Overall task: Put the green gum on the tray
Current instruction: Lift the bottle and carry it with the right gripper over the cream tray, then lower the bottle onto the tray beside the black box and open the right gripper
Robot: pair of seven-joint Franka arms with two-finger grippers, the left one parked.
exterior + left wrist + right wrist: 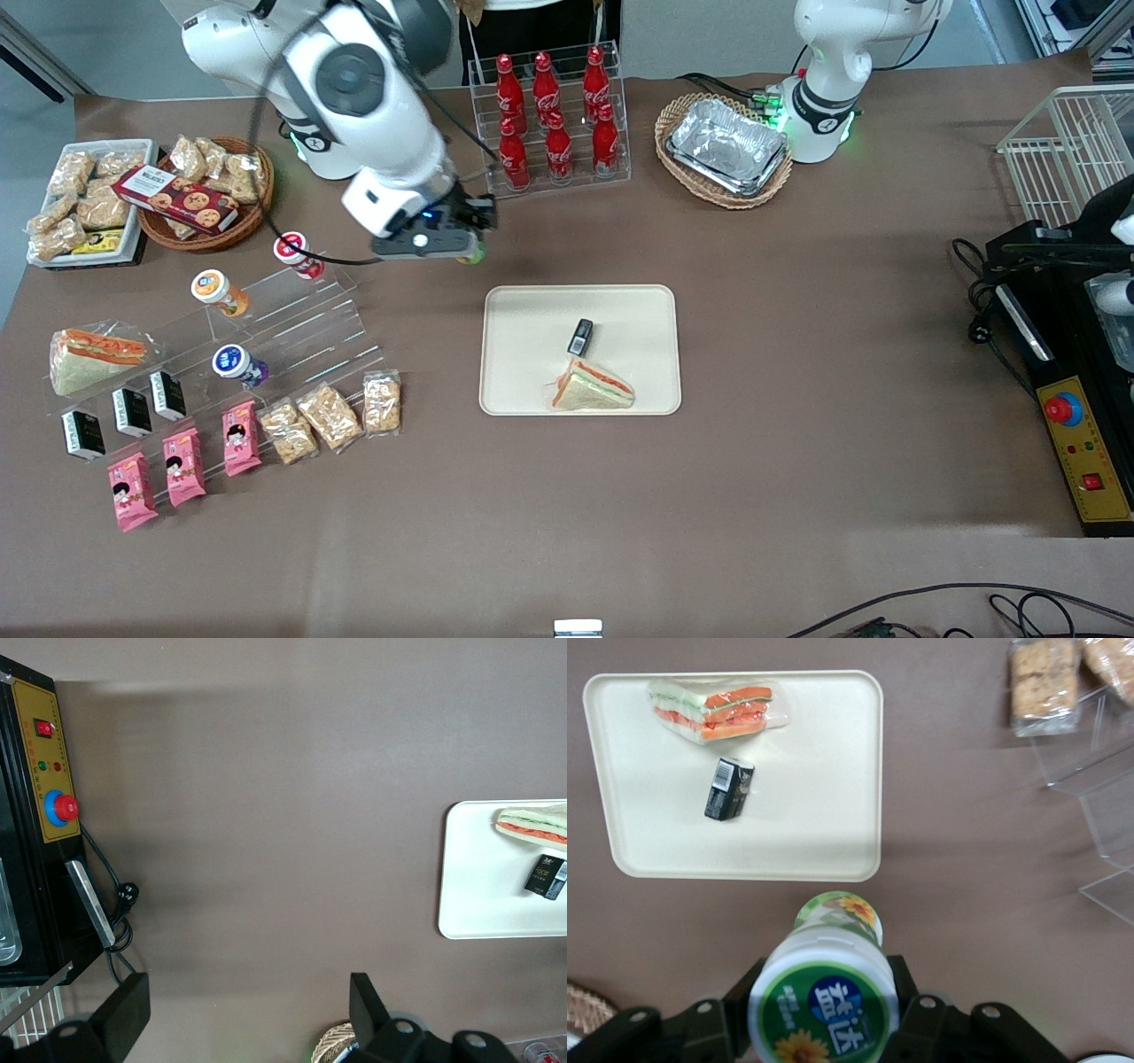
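Aloft, tool (828, 1028) around cylindrical green gum (826, 997), near flat cream tray (824, 850).

Surface (797, 354): brown covering, lying flat and filling most of the front view. Floor (53, 44): grey, showing past the surface's edge farthest from the front camera. White wire rack (1067, 146) and black control box (1076, 461): sitting at the parked arm's end.

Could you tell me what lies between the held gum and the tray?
Only bare tabletop: in the right wrist view, the pincer grips the gum short of the tray.
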